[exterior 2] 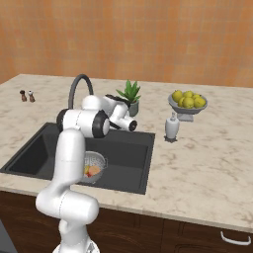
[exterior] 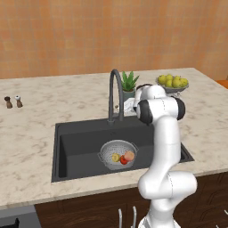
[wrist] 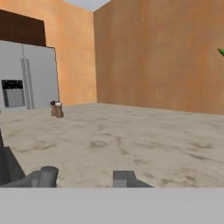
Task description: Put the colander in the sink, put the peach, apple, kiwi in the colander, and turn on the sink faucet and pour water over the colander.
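The silver colander [exterior: 111,149] sits in the black sink [exterior: 80,142], right of its middle. Inside it lie the orange-pink peach [exterior: 129,155], the red apple [exterior: 124,160] and the yellowish kiwi [exterior: 116,157]. The dark gooseneck sink faucet [exterior: 115,89] rises at the sink's back rim, and I see no water from it. My hand is low over the counter just right of the faucet's base. In the hand view my gripper [wrist: 86,177] shows two grey fingertips [wrist: 124,177] a little apart, with bare counter beyond them. A dark upright shape [wrist: 6,166] stands beside the left tip. Nothing is held.
A grey footed bowl of yellow-green fruit [exterior: 173,82] and a potted plant [exterior: 129,82] stand behind the sink on the right. A white soap dispenser [exterior 2: 171,127] is near them. Two small shakers [exterior: 13,102] stand far left. A fridge [wrist: 26,78] lies beyond the counter.
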